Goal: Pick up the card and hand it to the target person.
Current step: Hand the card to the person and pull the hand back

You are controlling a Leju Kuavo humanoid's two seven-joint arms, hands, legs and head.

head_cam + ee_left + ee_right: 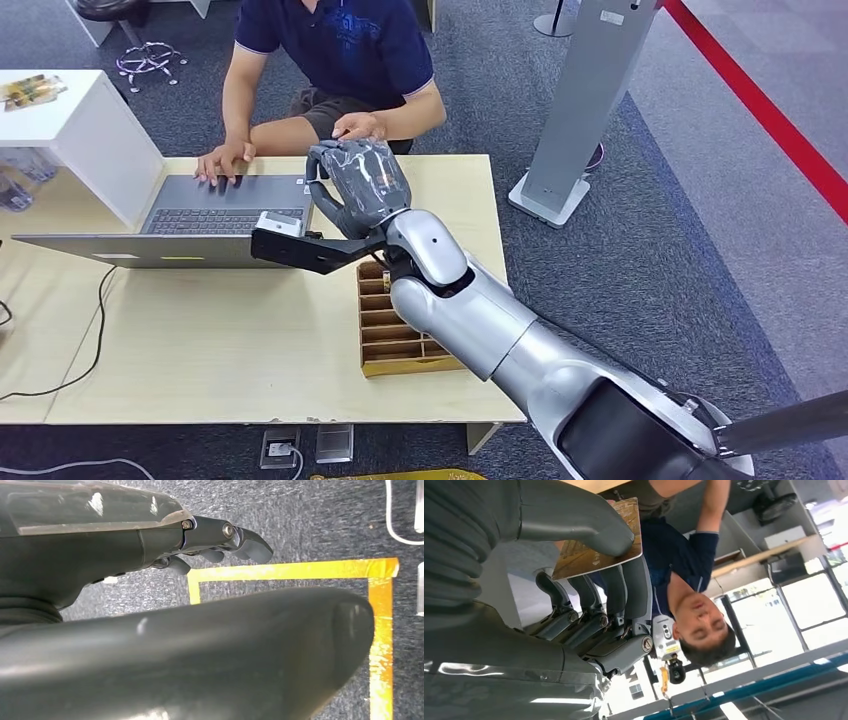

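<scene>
My right hand [357, 186] is raised over the far side of the wooden table [200, 350], just in front of the person [340, 50]. In the right wrist view the tan patterned card [596, 545] is pinched between the thumb and the fingers [624, 590] of my right hand [574, 620], and it points toward the person [674, 555]. One hand of the person [358, 125] hovers right behind my right hand; the other [225, 160] rests on the laptop keyboard. My left hand [125, 555] hangs over the carpet and holds nothing, its fingers stretched out.
A wooden slotted card rack [385, 330] stands on the table under my right forearm. An open laptop [215, 212] sits at the far left of the table, beside a white box [80, 130]. A grey floor stand [580, 110] rises to the right. Yellow tape [290, 571] marks the floor.
</scene>
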